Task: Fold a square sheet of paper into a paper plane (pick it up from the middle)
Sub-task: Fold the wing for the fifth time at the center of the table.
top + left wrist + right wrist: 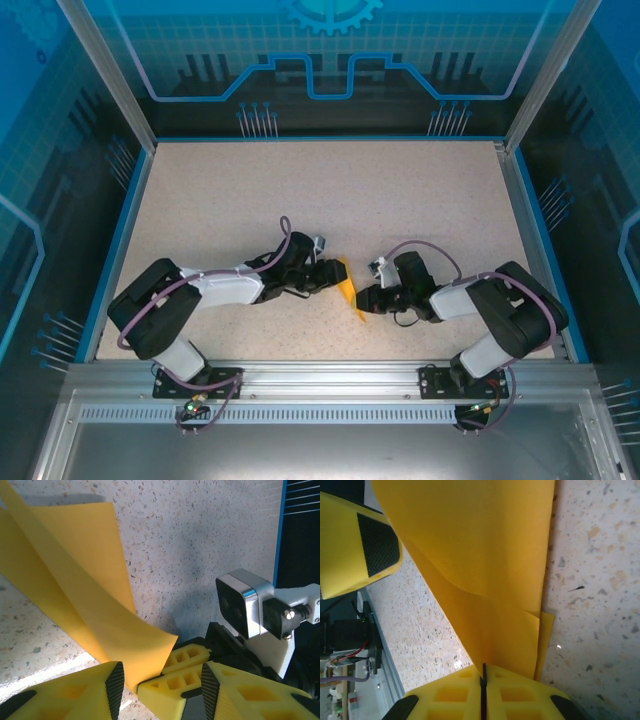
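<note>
A speckled beige table (330, 190) is seen in the top view, bordered by a blue rim and enclosed by blue-patterned panels (330, 60). A grey metal rail (320, 385) runs across the lower part of that frame, and both arm bases are bolted to it. In the left wrist view, the right arm's grey wrist camera (245, 607) is seen at centre right, behind yellow fingertips.

Both arms are bent at the elbow and turned inward, one from the lower left and one from the lower right. A purple cable (420, 248) is looped over each. Their tips are brought together just below the centre of the frame.

The sheet of paper (347, 290) is found there, between the two grippers, raised off the table in folded, overlapping layers.

The right gripper (483, 690) is pressed closed, with only a thin dark seam left between its fingers. The lower edge of the sheet is pinched in that seam.

The left gripper (161, 680) is held with its jaws apart. The sheet's lower end and the right gripper's fingertips lie in the gap. One of its black pads (377, 542) is seen clear of the sheet; contact by the other cannot be told.

Counted: two arms, two grippers, one sheet.
</note>
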Robot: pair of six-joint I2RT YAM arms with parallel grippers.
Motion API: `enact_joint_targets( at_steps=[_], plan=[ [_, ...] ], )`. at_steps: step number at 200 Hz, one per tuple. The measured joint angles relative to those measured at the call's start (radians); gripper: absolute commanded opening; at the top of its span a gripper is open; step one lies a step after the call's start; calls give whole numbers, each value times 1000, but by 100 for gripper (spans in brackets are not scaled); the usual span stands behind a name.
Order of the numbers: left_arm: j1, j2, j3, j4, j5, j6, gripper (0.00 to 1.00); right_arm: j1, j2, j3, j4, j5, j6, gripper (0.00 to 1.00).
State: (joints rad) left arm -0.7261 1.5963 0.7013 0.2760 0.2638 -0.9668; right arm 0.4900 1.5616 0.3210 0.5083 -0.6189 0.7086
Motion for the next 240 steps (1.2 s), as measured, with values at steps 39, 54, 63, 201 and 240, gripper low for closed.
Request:
enact_joint_targets(
  at_steps=[39,54,63,201,240],
  plan=[
    [-4,1,0,0,4,0,48,-27,30,1,29,-56,23,9],
    [-4,1,0,0,5,0,48,-32,33,2,32,-69,30,10],
    [-4,1,0,0,5,0,48,-33,34,3,30,-71,33,10],
    [-21,89,54,69,30,8,48,-33,51,32,5,-77,79,11],
    [-21,141,79,78,30,26,47,-33,51,32,5,-77,85,14]
  ],
)
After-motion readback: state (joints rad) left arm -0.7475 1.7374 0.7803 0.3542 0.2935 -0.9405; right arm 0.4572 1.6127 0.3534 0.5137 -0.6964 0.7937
